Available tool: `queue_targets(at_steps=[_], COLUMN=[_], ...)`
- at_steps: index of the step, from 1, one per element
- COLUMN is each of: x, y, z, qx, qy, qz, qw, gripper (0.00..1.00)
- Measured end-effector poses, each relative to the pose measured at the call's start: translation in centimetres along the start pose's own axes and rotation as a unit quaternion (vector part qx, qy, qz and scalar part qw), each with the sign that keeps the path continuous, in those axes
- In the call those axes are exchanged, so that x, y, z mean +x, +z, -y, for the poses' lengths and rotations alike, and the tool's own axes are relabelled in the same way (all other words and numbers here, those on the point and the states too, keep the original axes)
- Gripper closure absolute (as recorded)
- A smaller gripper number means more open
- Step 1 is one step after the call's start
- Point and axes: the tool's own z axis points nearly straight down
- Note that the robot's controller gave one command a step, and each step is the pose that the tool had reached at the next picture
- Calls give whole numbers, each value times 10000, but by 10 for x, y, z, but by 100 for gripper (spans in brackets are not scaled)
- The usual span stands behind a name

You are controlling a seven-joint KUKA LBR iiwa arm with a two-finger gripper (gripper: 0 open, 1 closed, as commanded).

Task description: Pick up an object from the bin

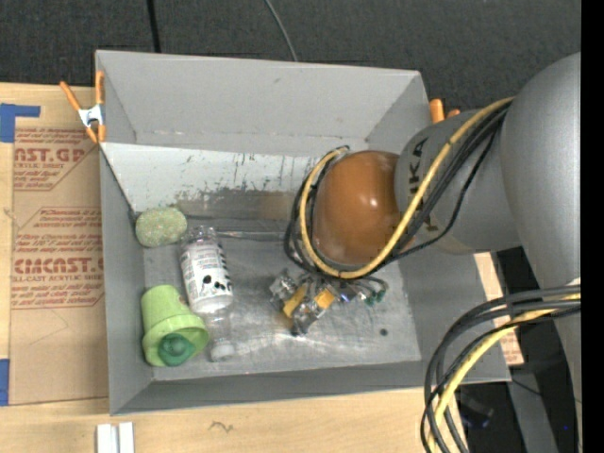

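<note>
My gripper (pixel 303 306) hangs low over the bin floor, right of the middle, just under the arm's orange dome; metal and yellow parts of it show. Nothing is seen held in it. The nearest loose thing is a clear plastic bottle (pixel 206 277) with a white spotted label, lying on its side well to the gripper's left and apart from it. Beside the bottle's lower end rests a small pale cap (pixel 222 351).
A light green funnel-shaped plastic piece (pixel 170 327) lies in the bin's front left corner. A pale green rounded sponge-like lump (pixel 160 226) rests by the left wall further back. The arm and its cables cover the bin's right side.
</note>
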Motion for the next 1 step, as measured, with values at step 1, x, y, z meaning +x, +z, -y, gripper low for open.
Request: queue_targets(at_steps=[1], x=[19], y=[-24], z=[11], qx=[-53], qy=[231], qz=[-73], qw=[9997], gripper=[100])
